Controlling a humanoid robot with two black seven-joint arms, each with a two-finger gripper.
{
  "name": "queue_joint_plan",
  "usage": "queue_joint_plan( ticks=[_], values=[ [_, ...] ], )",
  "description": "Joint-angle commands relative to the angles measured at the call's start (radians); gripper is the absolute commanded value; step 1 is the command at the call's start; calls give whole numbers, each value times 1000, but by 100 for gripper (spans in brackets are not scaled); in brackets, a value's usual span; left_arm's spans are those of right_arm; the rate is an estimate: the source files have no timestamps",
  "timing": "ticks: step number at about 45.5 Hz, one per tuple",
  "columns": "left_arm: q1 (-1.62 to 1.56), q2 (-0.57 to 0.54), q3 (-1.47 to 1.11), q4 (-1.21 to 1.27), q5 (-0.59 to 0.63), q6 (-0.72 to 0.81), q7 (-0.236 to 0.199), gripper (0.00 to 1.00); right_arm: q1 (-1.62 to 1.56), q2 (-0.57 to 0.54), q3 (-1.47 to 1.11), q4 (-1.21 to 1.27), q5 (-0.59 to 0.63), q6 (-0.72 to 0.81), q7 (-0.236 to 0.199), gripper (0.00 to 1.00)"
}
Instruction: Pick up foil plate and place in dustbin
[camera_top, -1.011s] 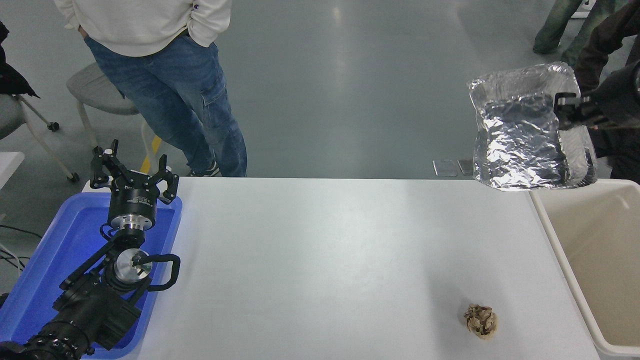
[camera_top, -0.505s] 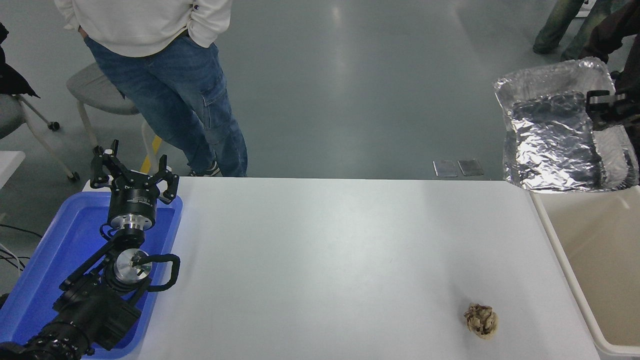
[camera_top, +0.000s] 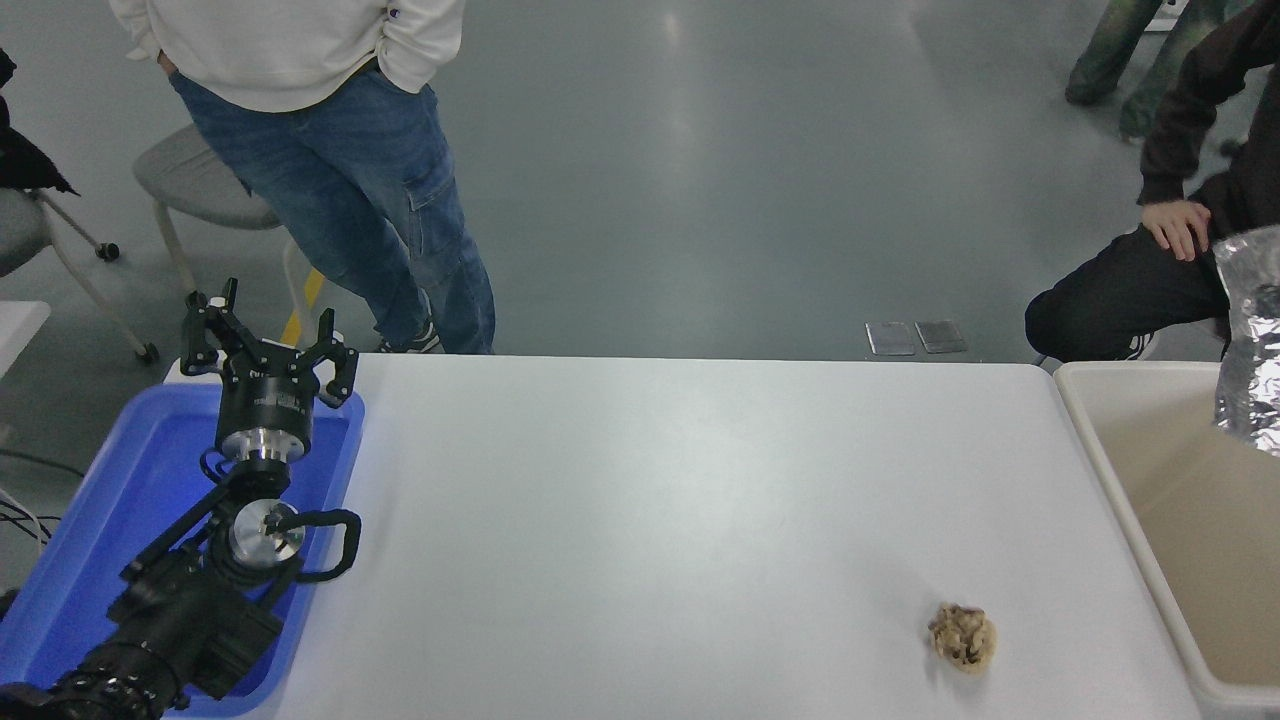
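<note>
Hanging at the picture's right edge, the foil plate (camera_top: 1252, 340) shows only as a crumpled silver strip, cut off by the frame, up in the air over the far part of the dustbin (camera_top: 1085, 425); nothing of it touches the bin's floor that can be seen. The right arm and its pincer lie outside the frame, so how the plate is held cannot be told. The beige dustbin stands just beside the white worktop (camera_top: 680, 520) at its right end, its inside bare as far as it shows. The left pincer (camera_top: 268, 345) is parked at the lower left over the blue tray (camera_top: 75, 540), fingers spread apart and grasping nothing. A small brown paper ball (camera_top: 963, 637) lies on the worktop near its front right corner, well apart from the tray and close to the dustbin's rim. Beyond the worktop, a person in jeans (camera_top: 340, 160) stands at the far left, and another person in dark clothes (camera_top: 1150, 290) crouches at the far right, one hand (camera_top: 1180, 225) resting on a knee.
</note>
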Motion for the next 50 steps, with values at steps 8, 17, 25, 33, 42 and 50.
queue_joint_plan(
  ticks=[8, 17, 25, 33, 42, 50],
  values=[
    [-1, 0, 0, 0, 0, 0, 0, 99, -754, 41, 548, -370, -106, -206, 8, 0],
    [-1, 0, 0, 0, -2, 0, 0, 99, -938, 176, 680, -512, -89, -330, 6, 0],
    [-1, 0, 0, 2, -2, 0, -1, 99, -1027, 244, 781, -582, -63, -355, 6, 0],
    [-1, 0, 0, 2, 0, 0, -1, 99, -1049, 271, 784, -586, -57, -360, 9, 0],
    [-1, 0, 0, 2, 0, 0, -1, 99, -1056, 279, 786, -582, -57, -357, 35, 92],
    [-1, 0, 0, 0, 0, 0, -1, 99, -1050, 287, 786, -571, -54, -353, 35, 100]
  ],
)
